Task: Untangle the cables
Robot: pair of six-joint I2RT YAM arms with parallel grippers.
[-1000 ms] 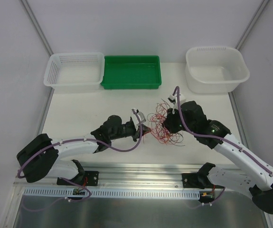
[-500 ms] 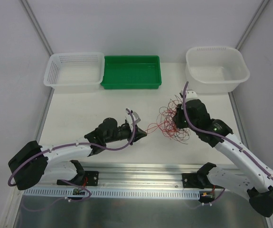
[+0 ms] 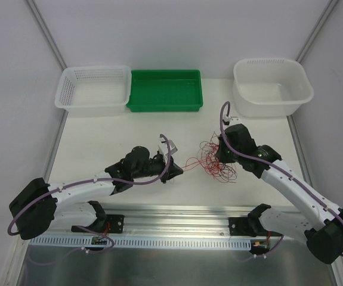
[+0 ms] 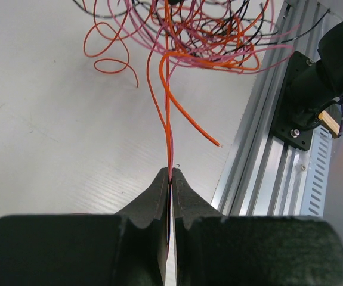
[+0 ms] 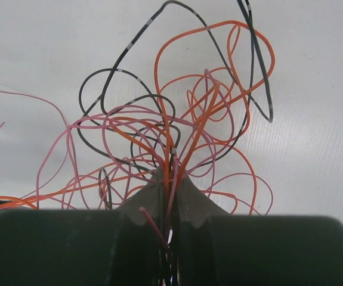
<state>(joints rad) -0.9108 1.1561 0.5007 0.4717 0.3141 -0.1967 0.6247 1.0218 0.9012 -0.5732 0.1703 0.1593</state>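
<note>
The cables (image 3: 213, 159) are a loose tangle of orange, pink and black thin wires held up above the white table, right of centre. My left gripper (image 3: 175, 169) is shut on an orange and a pink strand (image 4: 169, 119) that run taut from its tips (image 4: 170, 174) up to the tangle (image 4: 201, 30). My right gripper (image 3: 219, 154) is shut on a bundle of several strands at the tangle's right side; in the right wrist view the wires (image 5: 177, 125) fan out from its closed tips (image 5: 169, 176).
A white mesh basket (image 3: 93, 88), a green tray (image 3: 165, 90) and a white tub (image 3: 272, 87) stand along the back edge. An aluminium rail (image 3: 171, 215) runs along the near edge; it also shows in the left wrist view (image 4: 278, 155).
Both grippers moved apart from the first frame, stretching strands between them. Since half a second ago the tangle sank slightly lower and the right arm shifted a little left.
</note>
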